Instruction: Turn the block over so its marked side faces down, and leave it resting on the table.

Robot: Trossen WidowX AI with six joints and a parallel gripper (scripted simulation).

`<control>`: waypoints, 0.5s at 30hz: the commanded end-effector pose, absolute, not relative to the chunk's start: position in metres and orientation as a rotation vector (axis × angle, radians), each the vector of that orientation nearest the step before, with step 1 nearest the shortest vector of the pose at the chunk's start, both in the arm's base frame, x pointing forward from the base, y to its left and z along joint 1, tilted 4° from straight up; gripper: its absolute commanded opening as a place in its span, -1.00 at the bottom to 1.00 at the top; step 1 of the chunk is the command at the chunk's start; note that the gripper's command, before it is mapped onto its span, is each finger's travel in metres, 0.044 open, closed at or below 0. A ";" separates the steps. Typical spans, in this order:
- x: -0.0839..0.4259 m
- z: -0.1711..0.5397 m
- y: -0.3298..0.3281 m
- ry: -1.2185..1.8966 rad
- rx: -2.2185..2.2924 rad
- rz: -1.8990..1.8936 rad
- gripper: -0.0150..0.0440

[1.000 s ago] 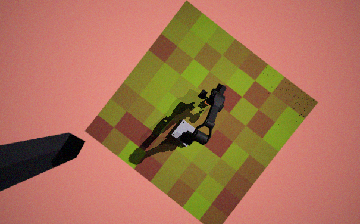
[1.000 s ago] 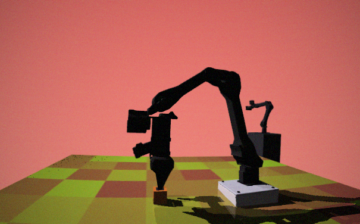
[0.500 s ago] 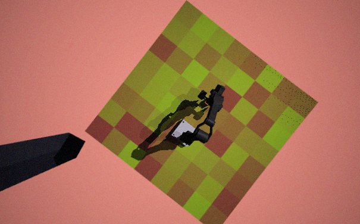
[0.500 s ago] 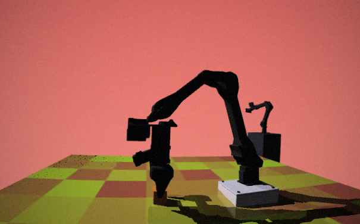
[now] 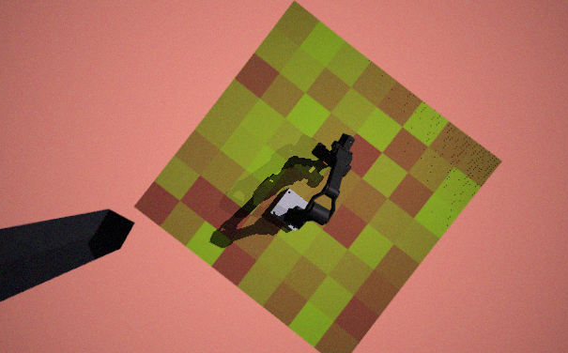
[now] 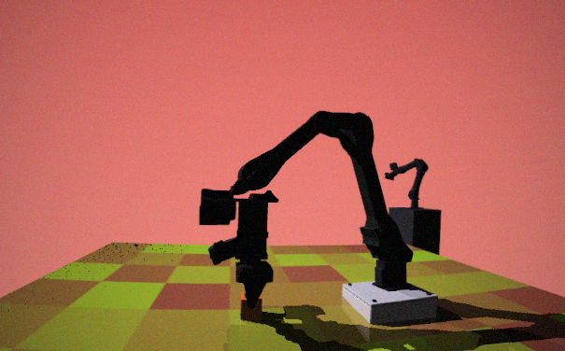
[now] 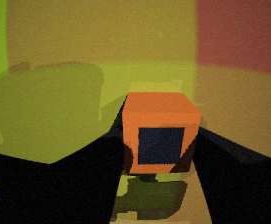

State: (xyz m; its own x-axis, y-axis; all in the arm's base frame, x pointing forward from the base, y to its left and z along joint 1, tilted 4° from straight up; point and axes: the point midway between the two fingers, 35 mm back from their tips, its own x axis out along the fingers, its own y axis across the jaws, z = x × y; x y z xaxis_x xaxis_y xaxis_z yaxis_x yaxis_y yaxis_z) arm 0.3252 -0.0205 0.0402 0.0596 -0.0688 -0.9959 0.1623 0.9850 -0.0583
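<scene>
The orange block (image 6: 246,313) (image 7: 158,103) stands on the checkered table (image 5: 317,324) (image 6: 110,299). Its dark blue square mark (image 7: 161,146) faces up toward the wrist camera. In the top view only a thin orange sliver shows beside the arm. My gripper (image 6: 252,304) (image 7: 157,131) points straight down, with one finger against each of two opposite sides of the block. It is shut on the block. The block's underside is hidden, and the fingers cover parts of its sides.
My arm's white base (image 5: 288,203) (image 6: 402,310) stands on the table to the right of the block in the exterior view. A smaller arm (image 6: 418,179) on a dark pedestal (image 6: 414,224) stands behind. A long dark beam (image 5: 40,263) is at left in the top view.
</scene>
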 end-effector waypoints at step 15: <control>0.325 0.044 -0.021 1.503 0.073 -0.176 -0.49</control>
State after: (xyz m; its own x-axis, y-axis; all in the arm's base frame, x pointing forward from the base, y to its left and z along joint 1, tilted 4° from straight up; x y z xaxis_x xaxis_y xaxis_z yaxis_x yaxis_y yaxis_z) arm 0.3251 -0.0206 0.0402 0.0597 -0.0688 -0.9958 0.1624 0.9850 -0.0584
